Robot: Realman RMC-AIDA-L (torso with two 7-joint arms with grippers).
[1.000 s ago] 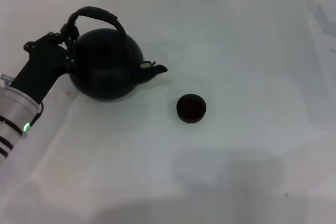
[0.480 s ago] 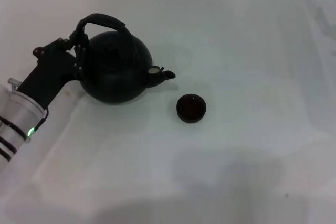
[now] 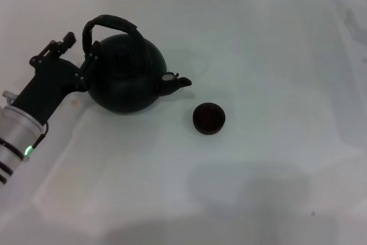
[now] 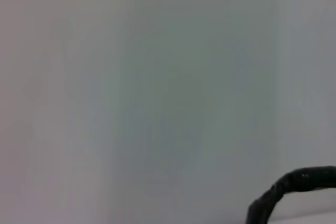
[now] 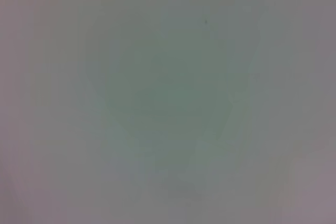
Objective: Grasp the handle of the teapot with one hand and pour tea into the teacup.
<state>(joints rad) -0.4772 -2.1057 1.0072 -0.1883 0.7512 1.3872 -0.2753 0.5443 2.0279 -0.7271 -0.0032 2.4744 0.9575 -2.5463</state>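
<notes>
Head view: teapot sits upright on the white table, left of centre, spout pointing toward the robot's right. Handle arches over the top, its upper part looks wrapped. Cup stands on the table, apart from the pot, just past the spout and a bit nearer the robot. The gap between spout and cup is bare table.

Left gripper is at the pot's left side, by the base of the handle. Fingers look spread: one finger sticks up clear of the pot, the other lies against the handle base and body. It pinches nothing that I can see. Arm's silver wrist section carries a green light.

Left wrist view: only blank white surface and a piece of the handle in one corner.

Right wrist view: plain grey-white surface, one tiny dark speck. Right gripper not visible in any view.

No labels, brands or writing readable anywhere.
</notes>
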